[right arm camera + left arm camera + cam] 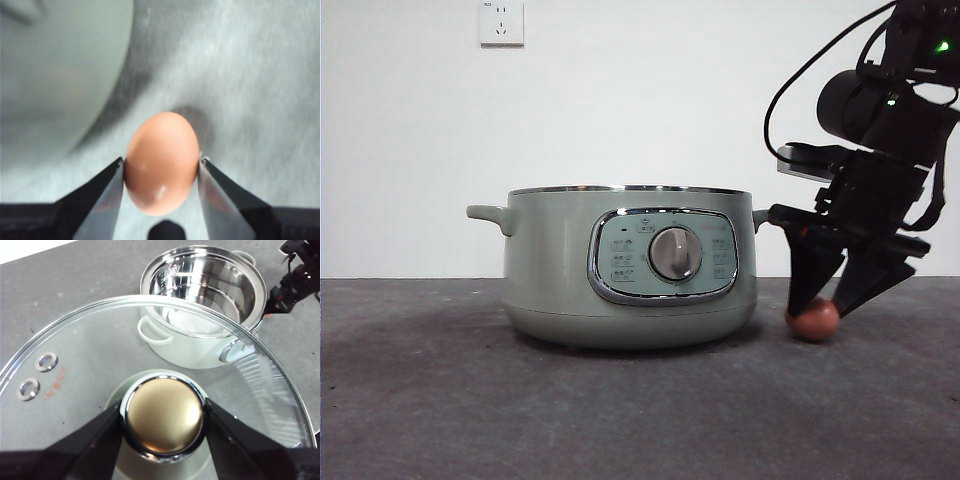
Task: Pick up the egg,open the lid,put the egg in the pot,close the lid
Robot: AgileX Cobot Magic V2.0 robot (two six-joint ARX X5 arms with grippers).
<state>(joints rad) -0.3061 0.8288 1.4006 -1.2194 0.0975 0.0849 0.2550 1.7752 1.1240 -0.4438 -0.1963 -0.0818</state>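
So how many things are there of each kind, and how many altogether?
Eggs: 1, the egg, between the right gripper's jaws.
Lids: 1, the lid, held off the pot by the left gripper.
Pots: 1, the pot, open.
Grippers: 2.
Total: 5.

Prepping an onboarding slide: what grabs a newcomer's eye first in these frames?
The sage-green pot standing open mid-table, its steel inside bare. The left gripper holds the glass lid by its knob, up above the pot. Beside the pot on the table, the right gripper is clamped on the brown egg.
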